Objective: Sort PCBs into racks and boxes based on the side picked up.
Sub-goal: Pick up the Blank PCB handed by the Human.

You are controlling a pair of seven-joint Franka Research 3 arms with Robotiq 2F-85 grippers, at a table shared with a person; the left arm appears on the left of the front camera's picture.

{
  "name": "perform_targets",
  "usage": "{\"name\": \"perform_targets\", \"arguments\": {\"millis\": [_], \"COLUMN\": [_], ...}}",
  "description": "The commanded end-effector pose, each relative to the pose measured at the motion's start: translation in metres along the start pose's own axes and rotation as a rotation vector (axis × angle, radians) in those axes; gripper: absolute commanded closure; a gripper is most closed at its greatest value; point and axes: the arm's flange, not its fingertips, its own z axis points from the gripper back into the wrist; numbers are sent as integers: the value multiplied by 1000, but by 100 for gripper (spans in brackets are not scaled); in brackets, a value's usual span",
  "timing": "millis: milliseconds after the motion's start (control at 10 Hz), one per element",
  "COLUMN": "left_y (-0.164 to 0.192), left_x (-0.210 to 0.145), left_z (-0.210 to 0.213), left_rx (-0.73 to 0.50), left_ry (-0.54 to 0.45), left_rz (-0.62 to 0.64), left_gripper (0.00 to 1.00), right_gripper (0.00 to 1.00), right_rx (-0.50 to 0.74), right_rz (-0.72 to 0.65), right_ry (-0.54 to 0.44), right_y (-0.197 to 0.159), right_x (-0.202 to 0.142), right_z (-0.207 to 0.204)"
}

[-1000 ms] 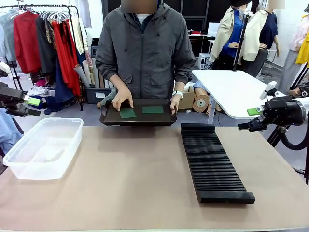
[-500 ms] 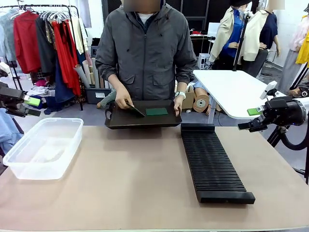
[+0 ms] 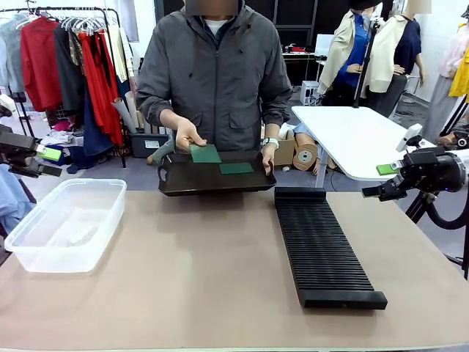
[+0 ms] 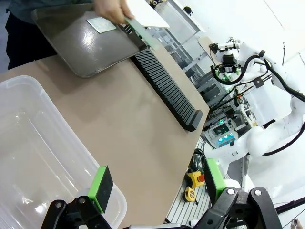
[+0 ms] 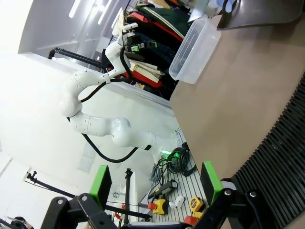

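On the near table: clear tub (image 3: 58, 258) left, black rack (image 3: 322, 246) right.
Out at the sides, left gripper (image 4: 157, 181) and right gripper (image 5: 155, 183) wide open, holding nothing; farther back, one PCB (image 3: 236, 168) flat on black tray (image 3: 183, 180), second PCB (image 3: 205, 153) held up in person's hand (image 3: 187, 137).

The brown tabletop (image 3: 205, 271) is wide and flat. A black tray (image 3: 190, 182) is at its far edge, near the middle. Behind the tray stands a person in a grey jacket (image 3: 220, 81). Past the far left corner is a clothes rail (image 3: 66, 10) with red clothes (image 3: 40, 62) and other clothes hanging on it. Past the far right corner is a white table (image 3: 352, 136). Brown rolls (image 3: 304, 155) lie on the floor next to its leg. In the left wrist view, a small yellow tape measure (image 4: 189, 194) lies low down, past the tabletop's edge.
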Motion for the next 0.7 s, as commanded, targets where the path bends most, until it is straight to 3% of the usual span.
{"name": "perform_targets", "arguments": {"millis": [0, 300, 600], "left_y": [-2, -2, 0], "left_x": [0, 0, 0], "left_z": [1, 1, 0], "left_rx": [-9, -9, 0], "left_ry": [-2, -2, 0], "left_rz": [8, 8, 0], "left_gripper": [0, 0, 0], "right_gripper": [0, 0, 0], "right_rx": [-5, -2, -1], "right_rz": [-27, -12, 6], "right_ry": [-108, -163, -126], "right_y": [9, 13, 7], "right_x": [0, 0, -1], "right_z": [-1, 2, 7]}}
